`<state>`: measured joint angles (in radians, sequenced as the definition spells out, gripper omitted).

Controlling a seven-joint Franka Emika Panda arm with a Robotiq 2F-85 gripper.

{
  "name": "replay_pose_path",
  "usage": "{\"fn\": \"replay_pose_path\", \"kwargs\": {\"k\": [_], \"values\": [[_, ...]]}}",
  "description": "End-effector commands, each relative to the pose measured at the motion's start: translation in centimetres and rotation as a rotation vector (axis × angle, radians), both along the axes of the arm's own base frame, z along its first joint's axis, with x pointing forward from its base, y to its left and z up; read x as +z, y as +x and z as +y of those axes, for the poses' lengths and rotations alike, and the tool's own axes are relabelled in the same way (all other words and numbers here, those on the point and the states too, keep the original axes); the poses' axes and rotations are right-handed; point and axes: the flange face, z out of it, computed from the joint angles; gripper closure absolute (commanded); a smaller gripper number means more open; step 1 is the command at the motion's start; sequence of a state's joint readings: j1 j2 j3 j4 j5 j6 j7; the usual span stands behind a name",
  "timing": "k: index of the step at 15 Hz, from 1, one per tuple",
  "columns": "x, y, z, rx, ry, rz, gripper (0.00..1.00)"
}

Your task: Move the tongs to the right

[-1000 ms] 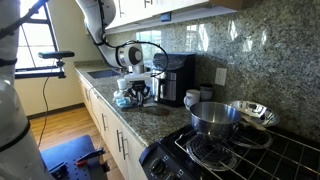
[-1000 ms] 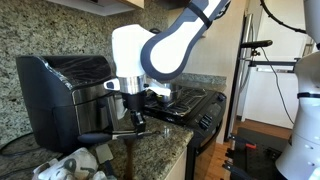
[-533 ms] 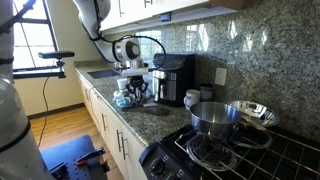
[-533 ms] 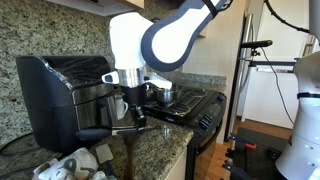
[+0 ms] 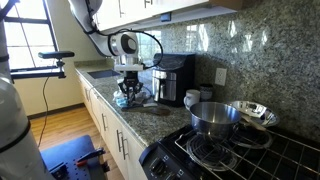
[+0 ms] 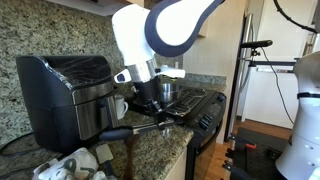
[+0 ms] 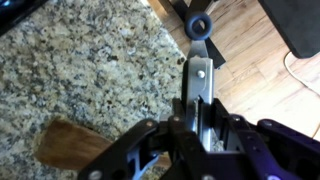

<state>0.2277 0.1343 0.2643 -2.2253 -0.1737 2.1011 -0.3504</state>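
The tongs (image 7: 200, 70) are long, slim and silver, with a ring at the far end. In the wrist view they run up from between my jaws, over the granite counter's edge. My gripper (image 7: 196, 128) is shut on them near the middle. In an exterior view the gripper (image 6: 150, 110) holds the tongs (image 6: 120, 132) roughly level, just above the counter in front of the air fryer. In the other exterior view the gripper (image 5: 128, 92) hangs over the counter and the tongs are too small to make out.
The black air fryer (image 6: 65, 95) (image 5: 178, 78) stands at the wall. A steel pot (image 5: 213, 117) and a steel bowl (image 5: 250, 112) sit on the stove (image 5: 230, 155). A sink (image 5: 103, 73) lies further along the counter. A wooden piece (image 7: 70, 145) lies on the granite, and crumpled white items (image 6: 70, 165) sit near the counter edge.
The gripper has risen and tilted with the tongs held in it, and has drifted toward the counter's front edge. The tongs now hang off the counter.
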Motion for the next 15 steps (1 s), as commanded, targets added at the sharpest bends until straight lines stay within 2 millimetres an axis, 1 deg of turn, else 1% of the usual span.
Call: {"fn": "replay_pose_path", "kwargs": {"k": [1, 4, 6, 9, 11, 13, 15], "values": [[1.7, -2.3, -1.8, -0.052, -0.026, 0.054, 0.91], [2.0, -2.9, -3.4, -0.126, -0.028, 0.079, 0.91], [2.1, -2.7, -5.0, -0.209, -0.012, 0.066, 0.91], [1.9, -1.9, -7.7, -0.357, -0.01, 0.043, 0.91], [1.6, -1.2, -9.1, -0.435, -0.015, 0.03, 0.91], [1.3, -0.6, -10.1, -0.494, -0.022, 0.019, 0.91], [0.9, 0.1, -10.6, -0.554, -0.027, -0.003, 0.91]]}}
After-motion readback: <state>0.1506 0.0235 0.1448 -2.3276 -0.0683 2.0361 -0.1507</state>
